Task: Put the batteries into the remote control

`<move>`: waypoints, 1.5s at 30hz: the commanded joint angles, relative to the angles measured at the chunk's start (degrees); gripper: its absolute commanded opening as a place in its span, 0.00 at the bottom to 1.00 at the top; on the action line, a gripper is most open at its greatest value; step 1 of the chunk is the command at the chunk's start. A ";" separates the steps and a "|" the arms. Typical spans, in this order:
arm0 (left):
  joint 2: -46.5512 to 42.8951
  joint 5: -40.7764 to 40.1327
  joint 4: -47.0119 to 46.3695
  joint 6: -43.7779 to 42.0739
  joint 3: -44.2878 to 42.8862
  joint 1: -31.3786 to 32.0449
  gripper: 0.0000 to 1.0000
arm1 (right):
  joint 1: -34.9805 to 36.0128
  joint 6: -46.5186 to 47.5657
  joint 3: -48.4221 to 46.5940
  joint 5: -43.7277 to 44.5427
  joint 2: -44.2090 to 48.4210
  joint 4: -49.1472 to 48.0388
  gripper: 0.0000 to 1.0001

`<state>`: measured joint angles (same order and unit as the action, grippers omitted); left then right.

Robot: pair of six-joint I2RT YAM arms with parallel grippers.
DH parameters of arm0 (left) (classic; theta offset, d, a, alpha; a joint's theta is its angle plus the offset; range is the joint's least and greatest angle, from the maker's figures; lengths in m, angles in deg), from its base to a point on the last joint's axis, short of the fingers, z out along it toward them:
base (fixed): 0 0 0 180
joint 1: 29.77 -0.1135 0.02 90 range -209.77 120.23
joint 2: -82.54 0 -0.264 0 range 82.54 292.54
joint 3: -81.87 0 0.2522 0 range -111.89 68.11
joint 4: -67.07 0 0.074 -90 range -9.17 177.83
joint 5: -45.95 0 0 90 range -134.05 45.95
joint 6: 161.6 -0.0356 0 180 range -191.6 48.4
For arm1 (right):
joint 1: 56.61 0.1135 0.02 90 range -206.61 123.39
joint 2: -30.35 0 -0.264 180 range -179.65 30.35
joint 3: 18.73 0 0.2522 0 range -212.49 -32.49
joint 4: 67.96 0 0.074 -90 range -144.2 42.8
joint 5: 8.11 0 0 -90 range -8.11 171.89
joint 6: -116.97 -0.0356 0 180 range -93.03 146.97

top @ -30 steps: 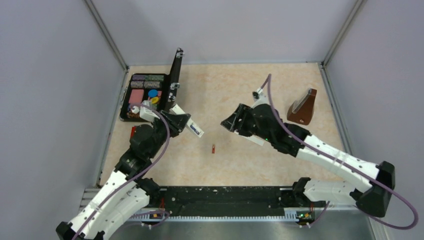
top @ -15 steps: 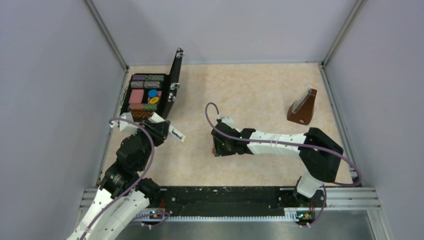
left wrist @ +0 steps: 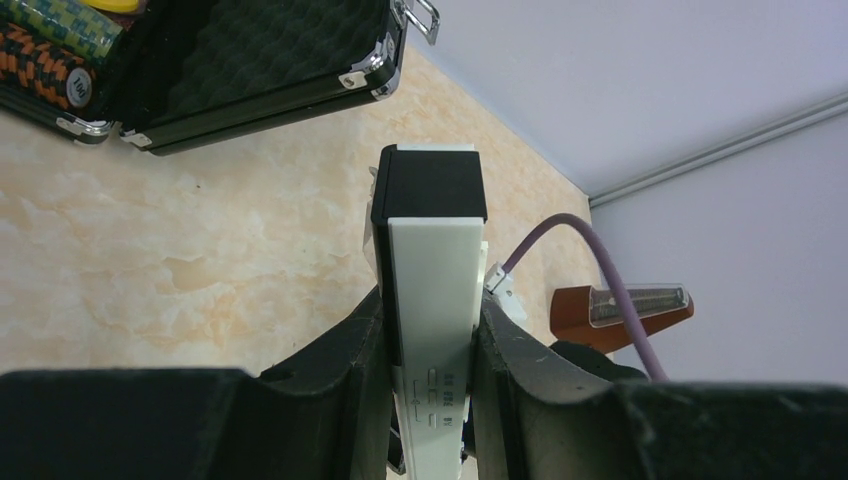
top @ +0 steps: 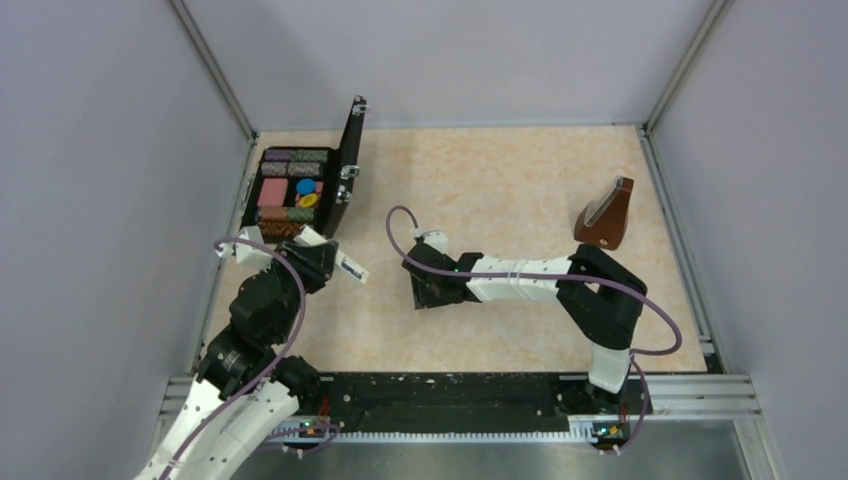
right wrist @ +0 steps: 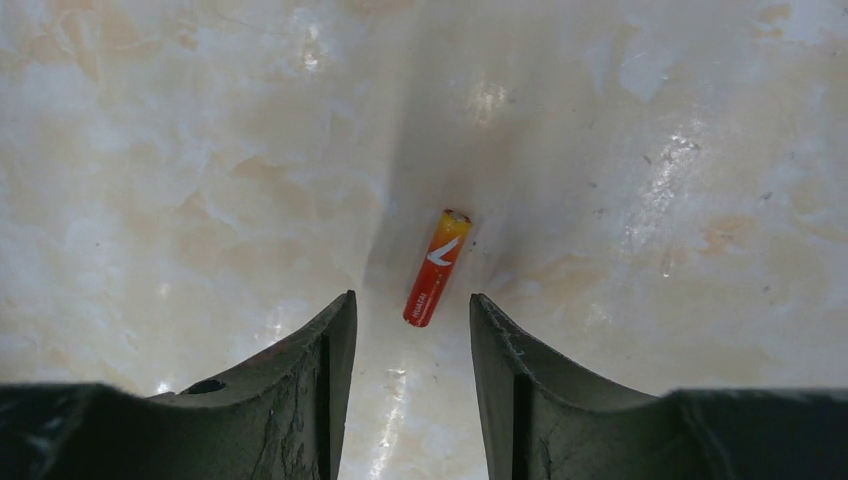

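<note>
The left gripper (left wrist: 430, 345) pinches the remote control (left wrist: 432, 270) by its long edges at the left of the table (top: 500, 190). The remote's dark end juts beyond the fingers, and an open case (top: 349, 150) stands just beyond it on the far side. Toward the middle of the table, the right gripper (right wrist: 410, 305) hangs low with jaws spread over one battery (right wrist: 437, 268). This orange-red battery lies flat just beyond the fingertips, touched by neither. A second one shows in no view. The battery looks light, rigid, smooth and round, so it would likely roll or squirt out. The safest hold is probably across its mid-length, a finger on each long side.
</note>
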<state>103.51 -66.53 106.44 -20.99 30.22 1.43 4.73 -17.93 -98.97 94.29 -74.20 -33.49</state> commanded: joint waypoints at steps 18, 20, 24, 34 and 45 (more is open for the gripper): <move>-1.56 -2.35 0.62 0.13 -4.25 -0.21 0.00 | 0.84 9.31 -0.51 6.91 2.96 1.18 0.00; -1.26 -1.43 0.62 1.14 -3.41 -0.20 0.00 | 0.61 12.13 0.09 6.25 6.77 1.16 0.00; -0.20 3.52 -2.91 2.62 -0.01 -0.24 0.00 | -2.87 16.29 2.31 -3.25 16.56 0.73 0.00; 9.47 20.42 -17.08 1.79 4.89 -0.60 0.00 | -9.02 22.67 2.03 -25.13 32.47 5.31 0.00; 30.35 50.11 -45.89 8.13 9.29 -3.38 0.00 | -8.96 18.26 -8.20 -28.03 30.38 23.34 0.00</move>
<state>129.06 -27.75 75.62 -14.98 39.44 -1.71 -4.49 2.44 -101.37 67.21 -42.53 -17.73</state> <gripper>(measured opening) 0.338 0.027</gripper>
